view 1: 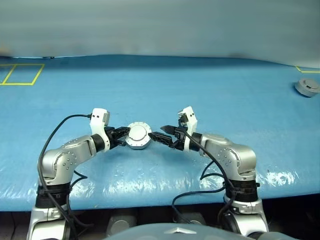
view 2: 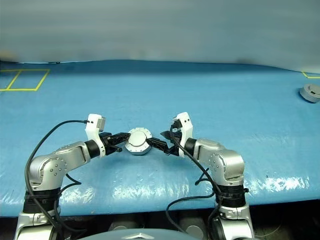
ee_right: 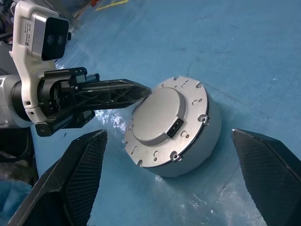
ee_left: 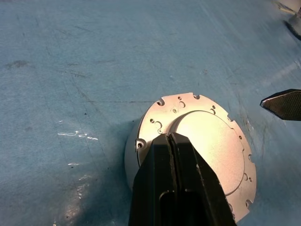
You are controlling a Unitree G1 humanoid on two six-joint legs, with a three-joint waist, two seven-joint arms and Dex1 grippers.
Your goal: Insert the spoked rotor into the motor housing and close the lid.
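Observation:
The motor housing (ee_right: 205, 147) sits on the blue table between my two arms, with the lid (ee_right: 162, 115) lying flat on top of it, plain grey face and raised middle up. My left gripper (view 1: 125, 134) is shut with nothing between its fingers, and the joined fingertips (ee_left: 169, 139) rest on the lid's rim on its left side. On the housing's right, my right gripper (view 1: 161, 133) stands open, its two fingers (ee_right: 84, 160) spread wide and apart from the housing. The spoked rotor is hidden.
A round grey part (view 1: 306, 87) lies far off at the table's right edge. Yellow tape lines (view 1: 22, 74) mark the far left. The blue cover (view 1: 165, 95) stretches wide beyond the housing, and the table's front edge (view 1: 160, 200) runs close to my arms.

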